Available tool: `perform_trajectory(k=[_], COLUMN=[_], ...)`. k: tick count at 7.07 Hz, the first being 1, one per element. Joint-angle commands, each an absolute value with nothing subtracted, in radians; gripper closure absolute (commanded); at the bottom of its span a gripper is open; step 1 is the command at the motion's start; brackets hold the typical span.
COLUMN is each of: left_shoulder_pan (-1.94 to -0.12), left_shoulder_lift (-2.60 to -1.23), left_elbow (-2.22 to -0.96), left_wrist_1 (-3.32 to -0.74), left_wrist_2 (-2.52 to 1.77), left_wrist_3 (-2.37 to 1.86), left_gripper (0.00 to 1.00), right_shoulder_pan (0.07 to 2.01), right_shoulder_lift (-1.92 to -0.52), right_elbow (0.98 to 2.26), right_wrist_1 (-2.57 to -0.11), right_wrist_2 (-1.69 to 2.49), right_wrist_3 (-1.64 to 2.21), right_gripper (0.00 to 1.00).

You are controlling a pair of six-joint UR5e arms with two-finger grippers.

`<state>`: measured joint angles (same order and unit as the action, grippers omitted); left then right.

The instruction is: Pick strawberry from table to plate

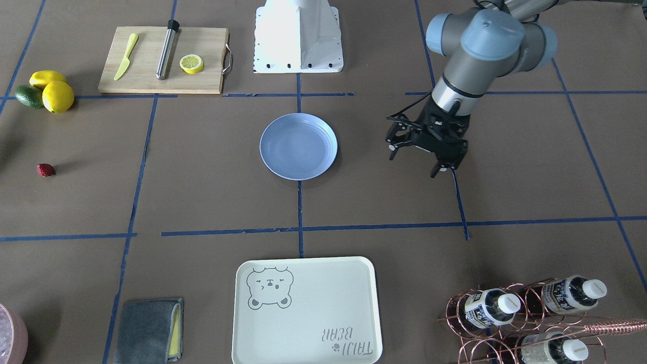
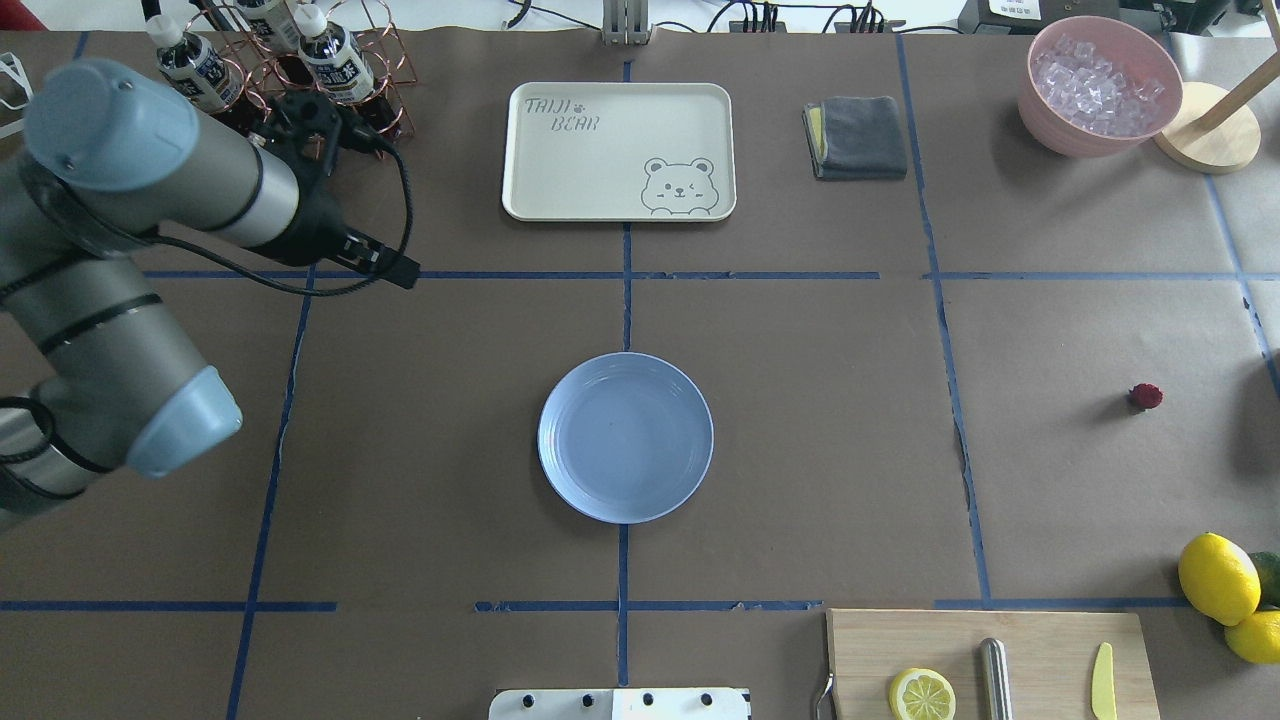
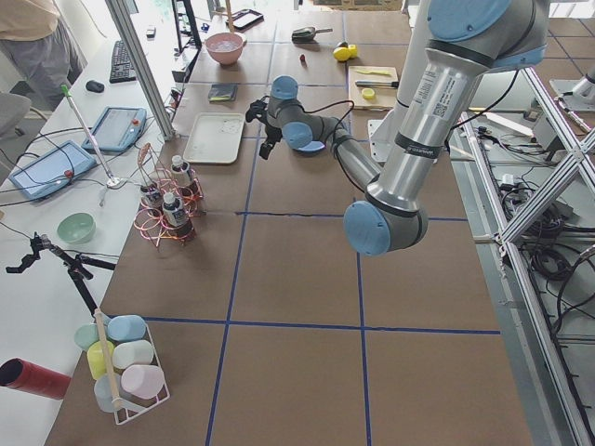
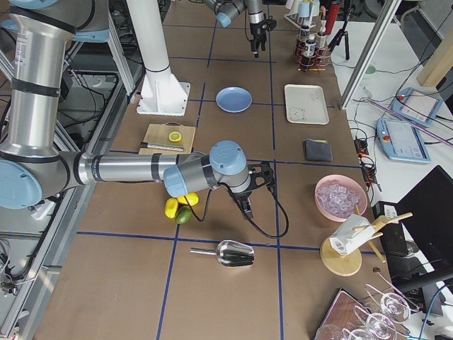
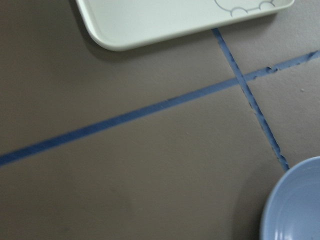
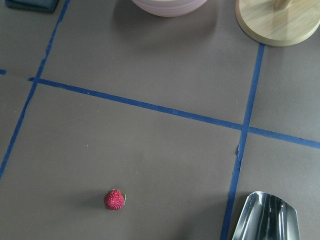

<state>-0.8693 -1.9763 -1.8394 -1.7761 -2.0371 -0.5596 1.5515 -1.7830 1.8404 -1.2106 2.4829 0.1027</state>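
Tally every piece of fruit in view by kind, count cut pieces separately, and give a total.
Strawberry: 1
Whole lemons: 2
Avocado: 1
Cut lemon half: 1
Total: 5

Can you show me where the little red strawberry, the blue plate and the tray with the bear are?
The tiny dark-red strawberry (image 2: 1146,396): overhead view, its middle.
The round light-blue plate (image 2: 626,437): overhead view, its bare middle.
The cream rectangular bear tray (image 2: 590,165): overhead view, its bare floor.
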Motion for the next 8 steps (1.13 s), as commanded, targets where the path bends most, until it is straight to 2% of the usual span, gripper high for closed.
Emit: perform_trajectory(k=[1, 3, 4, 5, 7, 8], left_shoulder_pan=[-1.152, -1.407, -1.469, -1.541, -1.624, -1.626], left_shoulder_lift=[-1.872, -1.844, -1.827, -1.743, -1.595, -1.563], left_elbow=[-1.844, -1.702, -1.660, -1.642, -1.644, -1.644], left_wrist_1=[-1.622, -1.432, -1.418, -1.419, -1.445, -1.447], left_wrist_2=[-2.135, -2.237, -2.238, -2.241, -2.349, -2.385], left_wrist_3=[-0.227, 0.010, 0.106, 0.270, 0.284, 0.278], left_gripper=[0.00, 0.00, 0.00, 0.00, 0.00, 0.00], right_shoulder_pan=[1.545, 1.505, 1.497, 1.470, 1.346, 1.324], right_shoulder_lift=[-1.790, -1.789, -1.799, -1.810, -1.862, -1.885], right_elbow=[1.845, 1.845, 1.842, 1.844, 1.853, 1.852], right_wrist_1=[-1.016, -0.935, -0.914, -0.914, -0.913, -0.910], right_wrist_2=[2.500, 2.510, 2.502, 2.496, 2.367, 2.350], right_wrist_3=[0.338, 0.387, 0.374, 0.374, 0.379, 0.380], right_gripper=[0.00, 0.00, 0.00, 0.00, 0.00, 0.00])
